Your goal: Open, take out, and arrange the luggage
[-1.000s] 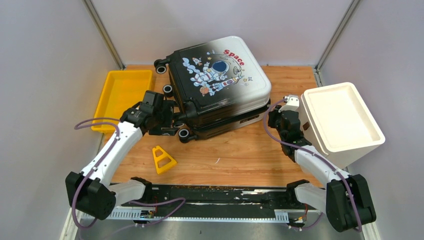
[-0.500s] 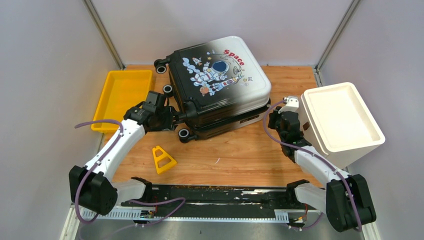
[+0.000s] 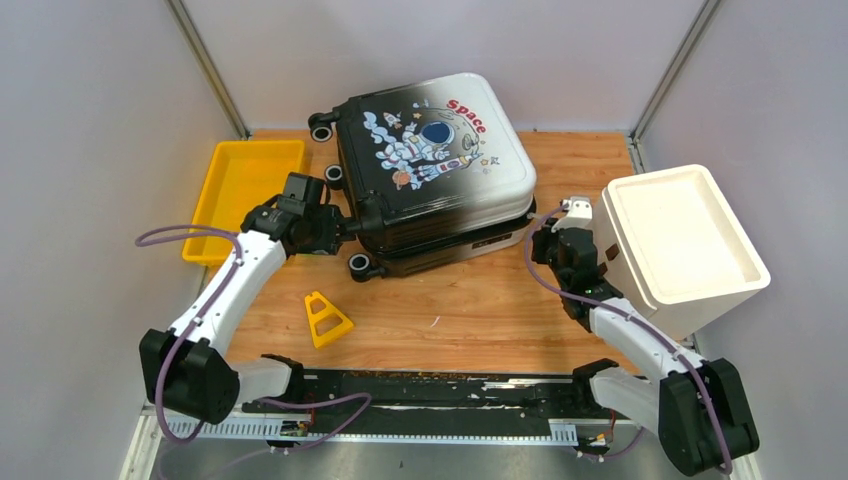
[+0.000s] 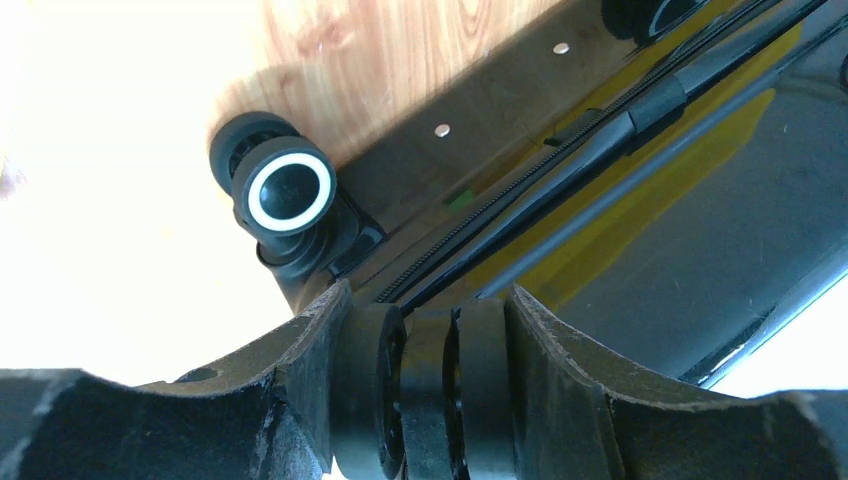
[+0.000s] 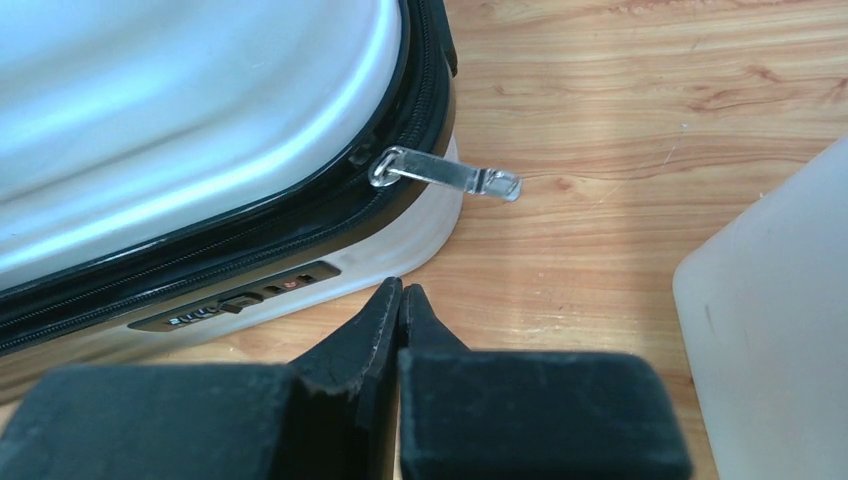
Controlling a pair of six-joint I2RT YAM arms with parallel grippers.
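Observation:
The luggage [image 3: 430, 170] lies flat at the back of the table, astronaut print up, wheels to the left. My left gripper [image 3: 338, 232] is at its near left corner. In the left wrist view the left gripper [image 4: 425, 310] is shut on a black twin wheel [image 4: 425, 385], and another wheel [image 4: 290, 190] shows beyond it. My right gripper [image 3: 545, 240] sits by the near right corner. The right gripper [image 5: 402, 290] is shut on nothing. Its tips are just short of the silver zipper pull [image 5: 445, 173] and the combination lock [image 5: 250, 297].
A yellow tray [image 3: 245, 180] lies left of the luggage. A small yellow triangular piece [image 3: 326, 318] rests on the wood in front. A white bin [image 3: 680, 235] stands tilted at the right, close behind my right arm; its edge [image 5: 770, 330] shows in the right wrist view.
My left gripper has closed on the wheel, and the luggage has shifted slightly back and left with it. The right gripper has shut and edged a little towards the corner.

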